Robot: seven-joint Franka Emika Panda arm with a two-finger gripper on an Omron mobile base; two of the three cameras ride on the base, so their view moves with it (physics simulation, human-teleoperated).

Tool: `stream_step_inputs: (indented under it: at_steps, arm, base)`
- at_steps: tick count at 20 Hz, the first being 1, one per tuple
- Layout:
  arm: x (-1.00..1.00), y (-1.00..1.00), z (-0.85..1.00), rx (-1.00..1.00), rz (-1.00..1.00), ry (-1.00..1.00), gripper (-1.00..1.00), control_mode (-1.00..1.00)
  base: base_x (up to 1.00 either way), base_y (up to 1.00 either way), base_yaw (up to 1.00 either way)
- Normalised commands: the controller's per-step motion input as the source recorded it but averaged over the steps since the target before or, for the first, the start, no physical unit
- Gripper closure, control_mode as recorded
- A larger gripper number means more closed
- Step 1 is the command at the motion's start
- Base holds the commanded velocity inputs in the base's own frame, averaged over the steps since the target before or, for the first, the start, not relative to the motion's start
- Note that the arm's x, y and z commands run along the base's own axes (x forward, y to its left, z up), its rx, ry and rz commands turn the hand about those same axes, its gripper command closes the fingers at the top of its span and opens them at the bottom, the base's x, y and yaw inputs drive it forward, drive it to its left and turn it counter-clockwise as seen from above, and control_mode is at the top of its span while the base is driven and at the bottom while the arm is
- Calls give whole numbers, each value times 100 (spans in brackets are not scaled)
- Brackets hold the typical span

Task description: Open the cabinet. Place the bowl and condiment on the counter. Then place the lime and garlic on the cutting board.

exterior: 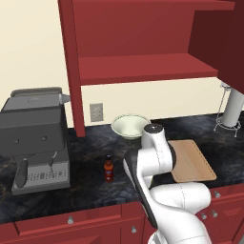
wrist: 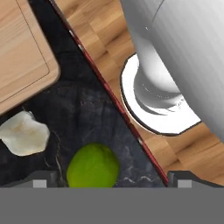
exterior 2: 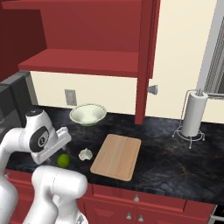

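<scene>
The lime (wrist: 92,166) lies on the black counter (wrist: 87,113) near its front edge, just beside the garlic (wrist: 24,133) and short of the cutting board (wrist: 22,48) — below the spread, empty fingers of the gripper (wrist: 107,178). It looks light, firm and round — likely to roll or squirt out, so pinch it across its widest middle.

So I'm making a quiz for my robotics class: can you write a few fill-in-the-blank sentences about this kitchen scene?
1. The cabinet doors stand ____.
2. The lime and the garlic lie on the ____, not yet on the cutting board.
3. The bowl sits on the counter, behind the ____ with the black cap.
4. The gripper hovers over the lime with its jaws ____.

Missing words: open; counter; condiment; open
</scene>
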Motion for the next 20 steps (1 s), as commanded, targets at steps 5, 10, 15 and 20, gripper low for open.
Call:
stream_step_inputs:
  at_steps: [5, 10, 15, 20]
  arm:
    - [0, 0, -32, 0, -7, -7, -100, -100]
    - [2, 4, -31, 0, -7, -3, -100, -100]
    - [1, 6, -28, 0, -6, 0, -100, -100]
    - [0, 0, -30, 0, -5, -2, -100, -100]
  base:
    - [0, 0, 0]
    - [0, 0, 0]
    - [0, 0, 0]
    - [0, 0, 0]
